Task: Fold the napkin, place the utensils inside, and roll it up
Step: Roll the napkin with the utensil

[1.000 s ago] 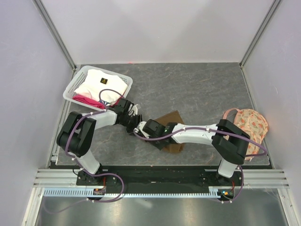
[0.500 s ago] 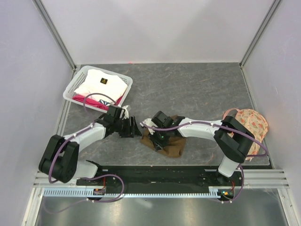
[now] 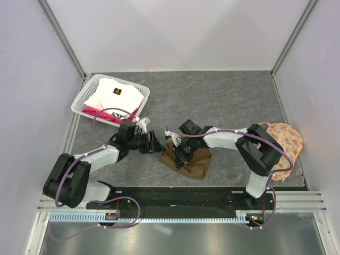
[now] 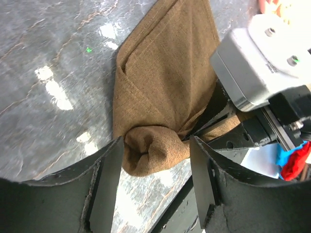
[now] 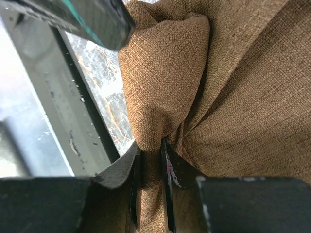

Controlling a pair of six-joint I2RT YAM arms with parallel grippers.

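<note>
The olive-brown napkin (image 3: 194, 163) lies bunched and partly rolled on the grey table, near the front middle. My right gripper (image 3: 178, 158) comes in from the right and is shut on the napkin (image 5: 233, 87). A fold of cloth is pinched between the right gripper's (image 5: 150, 148) two narrow fingers. My left gripper (image 3: 157, 143) stands open just left of the cloth. In the left wrist view the napkin's (image 4: 165, 82) rolled end sits between the left gripper's (image 4: 156, 141) spread fingers, with a gap on each side. The utensils are hidden.
A white basket (image 3: 85, 95) with a white cloth (image 3: 114, 94) and a pink cloth (image 3: 101, 113) stands at the back left. A peach floral fabric piece (image 3: 284, 139) lies at the right edge. A black rail (image 3: 175, 197) runs along the near edge, close to the napkin.
My left gripper has opened, and it has risen a little and reached towards the napkin's left end. The right gripper has tightened on the cloth, which is still in about the same place.
</note>
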